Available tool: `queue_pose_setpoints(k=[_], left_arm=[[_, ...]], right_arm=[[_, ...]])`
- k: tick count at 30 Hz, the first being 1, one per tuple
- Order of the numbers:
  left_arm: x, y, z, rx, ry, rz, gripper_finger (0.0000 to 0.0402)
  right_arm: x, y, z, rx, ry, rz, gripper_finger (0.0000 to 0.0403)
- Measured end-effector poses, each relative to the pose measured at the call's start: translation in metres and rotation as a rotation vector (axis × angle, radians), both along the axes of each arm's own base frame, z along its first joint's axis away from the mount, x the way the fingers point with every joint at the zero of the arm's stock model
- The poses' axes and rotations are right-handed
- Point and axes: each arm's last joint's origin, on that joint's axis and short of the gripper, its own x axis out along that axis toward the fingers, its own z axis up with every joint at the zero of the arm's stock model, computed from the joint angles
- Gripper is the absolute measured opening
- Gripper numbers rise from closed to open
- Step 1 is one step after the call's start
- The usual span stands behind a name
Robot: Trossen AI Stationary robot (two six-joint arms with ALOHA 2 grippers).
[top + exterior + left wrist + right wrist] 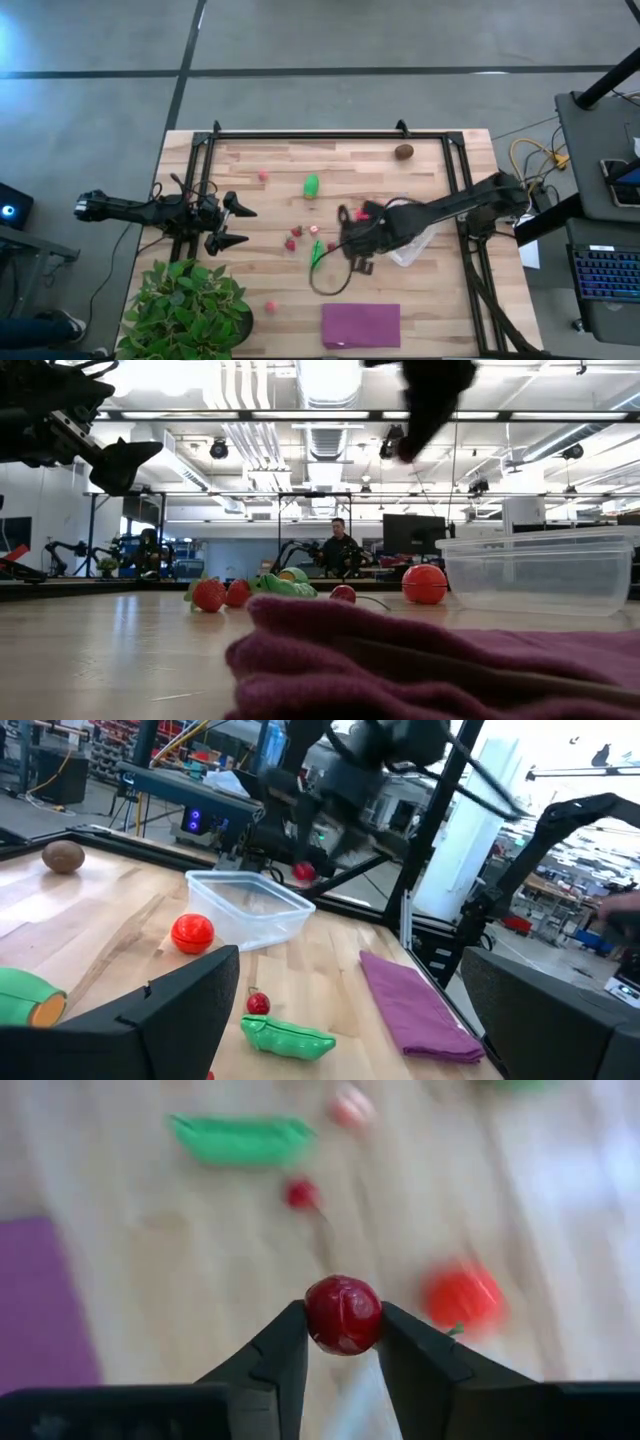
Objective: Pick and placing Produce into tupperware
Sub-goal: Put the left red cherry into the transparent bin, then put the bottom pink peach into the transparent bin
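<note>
My right gripper (348,235) is shut on a small dark red berry (343,1314), high over the table's middle. The left wrist view shows it next to the clear tupperware (250,906). On the wood lie the red ball (192,932), the brown oval (404,152), a green piece (312,185), a green pod (317,250) and several small berries (297,232). My left gripper (235,227) is open and empty above the table's left side. My right gripper pinches the berry's two sides (318,1320) between its two fingertips (290,1342), only at their free ends. The fingers point down at the table from above. The berry is lifted clear of the table.
A purple cloth (360,325) lies at the near edge. A leafy potted plant (185,310) stands at the near left corner. A black frame (330,133) runs along the table's far and side edges. A person (338,545) shows in the room beyond.
</note>
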Motion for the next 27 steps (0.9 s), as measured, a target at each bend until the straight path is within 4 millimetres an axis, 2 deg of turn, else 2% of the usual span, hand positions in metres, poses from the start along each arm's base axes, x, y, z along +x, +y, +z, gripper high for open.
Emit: queue_pose_setpoints(k=[3,7,14,17,21,24,27], left_arm=[[0.000,0.000,0.000,0.000,0.001,0.000,0.0367],[0.000,0.000,0.000,0.000,0.001,0.000,0.0367],[0.000,0.000,0.000,0.000,-0.001,0.000,0.0367],[0.000,0.000,0.000,0.000,-0.001,0.000,0.0367],[0.000,0.000,0.000,0.000,0.000,0.000,0.0367],[0.000,0.000,0.000,0.000,-0.001,0.000,0.0367],[0.000,0.000,0.000,0.000,0.001,0.000,0.0367]], right_arm=[[-0.030,-0.009,0.001,-0.028,0.134,-0.100,0.0125],[-0.055,-0.016,-0.015,-0.014,0.204,-0.193,0.0143],[-0.074,-0.021,-0.058,0.025,0.285,-0.314,0.0186],[-0.064,-0.014,-0.057,0.080,0.185,-0.271,0.0202],[-0.036,0.004,-0.032,0.127,-0.069,0.011,0.0211],[-0.017,0.012,-0.026,0.101,-0.160,0.180,0.0212],[-0.001,0.015,-0.027,0.096,-0.175,0.214,0.0212]])
